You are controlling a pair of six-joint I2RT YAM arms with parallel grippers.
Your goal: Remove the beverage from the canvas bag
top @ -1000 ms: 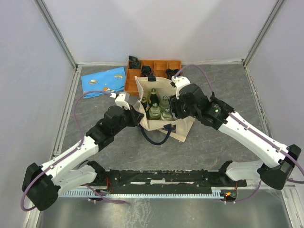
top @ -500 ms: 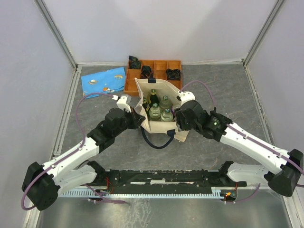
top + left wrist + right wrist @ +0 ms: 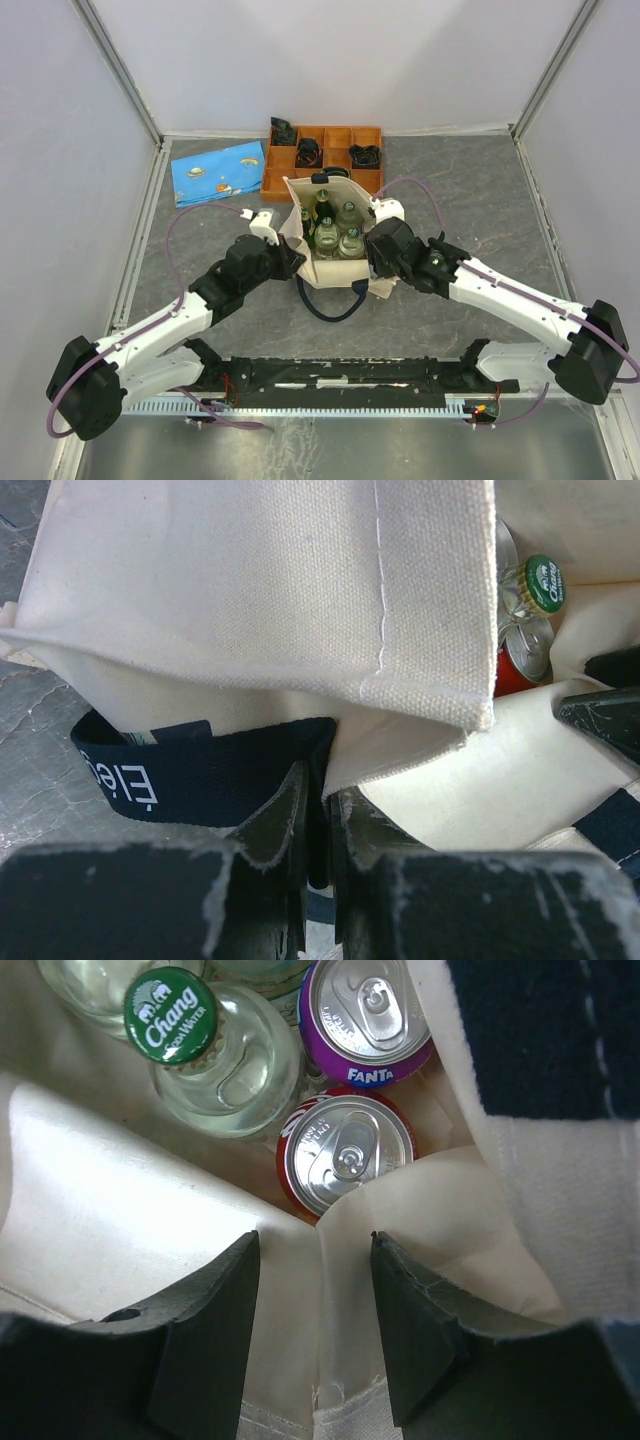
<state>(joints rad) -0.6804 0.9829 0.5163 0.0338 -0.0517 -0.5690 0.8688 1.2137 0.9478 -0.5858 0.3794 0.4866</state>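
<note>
Three walls [image 3: 330, 60], grey table [image 3: 470, 190]; left end effector [image 3: 318, 805] pinches canvas bag [image 3: 250, 580], right end effector [image 3: 315, 1250] spread.

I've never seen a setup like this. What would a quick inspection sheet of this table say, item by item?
Surface: grey mottled table.
Job's things: cream canvas bag standing open mid-table; inside show a green-capped bottle, purple can and red can.
Clutter: blue pouch and orange tray at the table's far edge.
Grippers: left tool shut on the bag's navy strap; right tool open, straddling the bag's rim above the red can.
Cables: a purple cable loops beside each arm.
Surroundings: pale walls on three sides.
</note>
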